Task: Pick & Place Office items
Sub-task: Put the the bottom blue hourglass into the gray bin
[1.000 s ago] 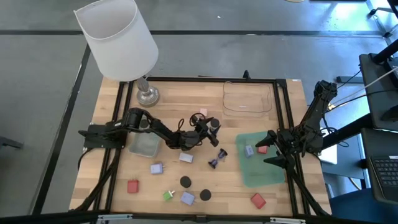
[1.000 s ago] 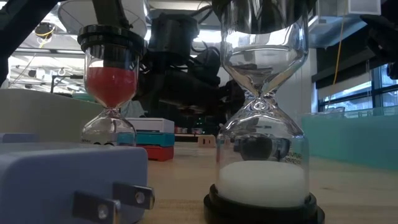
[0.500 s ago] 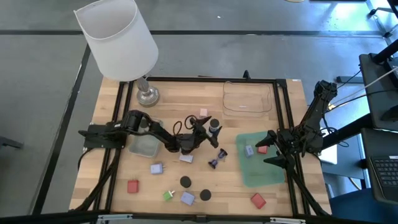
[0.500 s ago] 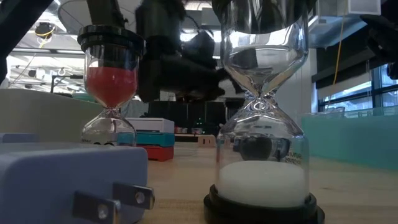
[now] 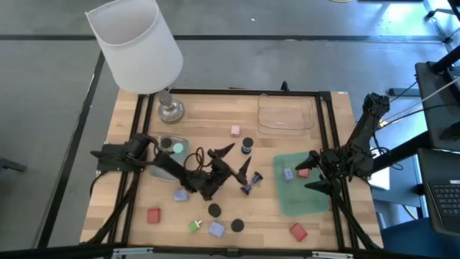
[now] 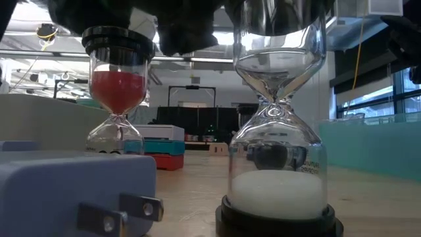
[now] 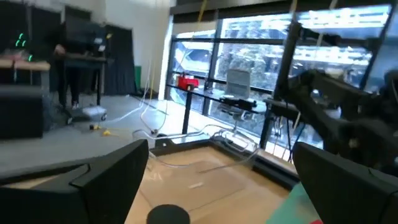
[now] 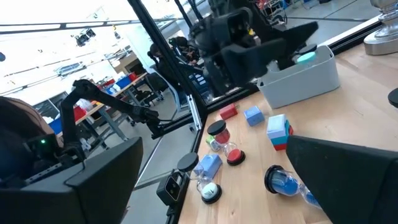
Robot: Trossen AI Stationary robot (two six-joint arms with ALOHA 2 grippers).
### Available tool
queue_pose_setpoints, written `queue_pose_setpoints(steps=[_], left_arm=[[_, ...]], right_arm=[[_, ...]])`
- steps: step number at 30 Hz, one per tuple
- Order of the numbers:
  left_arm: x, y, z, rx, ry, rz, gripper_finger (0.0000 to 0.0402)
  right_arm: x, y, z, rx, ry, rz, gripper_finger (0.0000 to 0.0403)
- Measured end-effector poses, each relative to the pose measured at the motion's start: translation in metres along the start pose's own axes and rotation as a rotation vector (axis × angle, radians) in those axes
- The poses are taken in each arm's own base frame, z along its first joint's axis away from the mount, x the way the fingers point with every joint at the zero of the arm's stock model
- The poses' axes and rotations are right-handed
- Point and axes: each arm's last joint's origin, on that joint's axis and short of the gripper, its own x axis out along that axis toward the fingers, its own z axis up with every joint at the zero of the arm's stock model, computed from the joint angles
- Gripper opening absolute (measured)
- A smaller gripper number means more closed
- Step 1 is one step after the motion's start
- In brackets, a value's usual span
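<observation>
**Left claw spread wide over the middle of the desk; right claw idle above the green tray**

The left claw (image 5: pixel 231 161) hangs above the centre of the wooden desk (image 5: pixel 129 119), its two dark fingers splayed well apart and gripping nothing. Just right of it a blue-sand hourglass (image 5: pixel 250 183) lies tipped on its side. Farther off, a black-capped hourglass (image 5: pixel 247 146) stands upright, with a pink block (image 5: pixel 235 130) beside it to the left.

On the left, a small frosted bin (image 5: pixel 169 160) holds a teal bit (image 5: pixel 177 148). Nearer the front edge lie a lilac-blue plug adapter (image 5: pixel 180 195), a red block (image 5: pixel 154 214), a black round cap (image 5: pixel 214 210), a second black cap (image 5: pixel 236 225), a green piece (image 5: pixel 195 226) and another lilac-blue block (image 5: pixel 217 229). A red block (image 5: pixel 298 231) sits at the near right.

The right claw (image 5: pixel 314 170) waits with fingers apart over the translucent green tray (image 5: pixel 298 201), which holds a lilac-blue block (image 5: pixel 288 174) and a red piece (image 5: pixel 302 173). A clear tray (image 5: pixel 286 114) rests at the far right, and a white-shaded lamp (image 5: pixel 136 47) stands at the far left corner.

From desk height, a red-sand hourglass (image 6: pixel 117 92) and a white-sand hourglass (image 6: pixel 277 125) stand upright in the foreground.
</observation>
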Motion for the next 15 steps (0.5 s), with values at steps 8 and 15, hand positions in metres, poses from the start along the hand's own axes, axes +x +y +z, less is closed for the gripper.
queue_pose_setpoints(steps=[8,15], left_arm=[[-0.021,-0.016,0.002,-0.005,0.079,0.051,0.0397],[-0.031,-0.020,-0.011,0.060,0.135,-0.043,0.0396]], right_arm=[[0.000,0.000,0.000,0.000,0.000,0.000,0.0400],[0.000,0.000,0.000,0.000,0.000,0.000,0.0400]])
